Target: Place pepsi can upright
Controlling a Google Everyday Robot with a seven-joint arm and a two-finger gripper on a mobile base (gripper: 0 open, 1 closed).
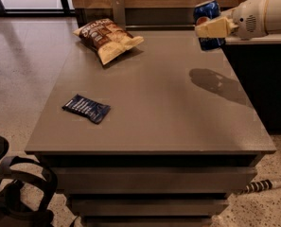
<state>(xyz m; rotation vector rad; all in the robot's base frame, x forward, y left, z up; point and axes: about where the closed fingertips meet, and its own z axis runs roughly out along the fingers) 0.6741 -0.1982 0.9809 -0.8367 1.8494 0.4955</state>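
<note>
Presently, the pepsi can (206, 10) is shown pinched in the gripper (209, 28), one cream finger being seen across the middle of the can's dark-blue body. The can is held in the air over the far right part of the bench (159, 117), close to upright with a slight lean, its silver top uppermost. It is not in contact with the surface; the shadow (216, 83) of can and arm is cast on the bench well apart from the can itself, from which a clear height above the top may be judged.

A brown chip bag (107, 36) is seen lying at the far left of the bench, and a flat dark-blue snack packet (86, 108) nearer the front left; both are well apart from the can.

As to progress, the pick-up is judged complete and the can's orientation nearly correct. What is left is judged to be the lowering of the can until its base meets a bare patch of the bench, the release, and the withdrawal of the gripper without the can being tipped.
</note>
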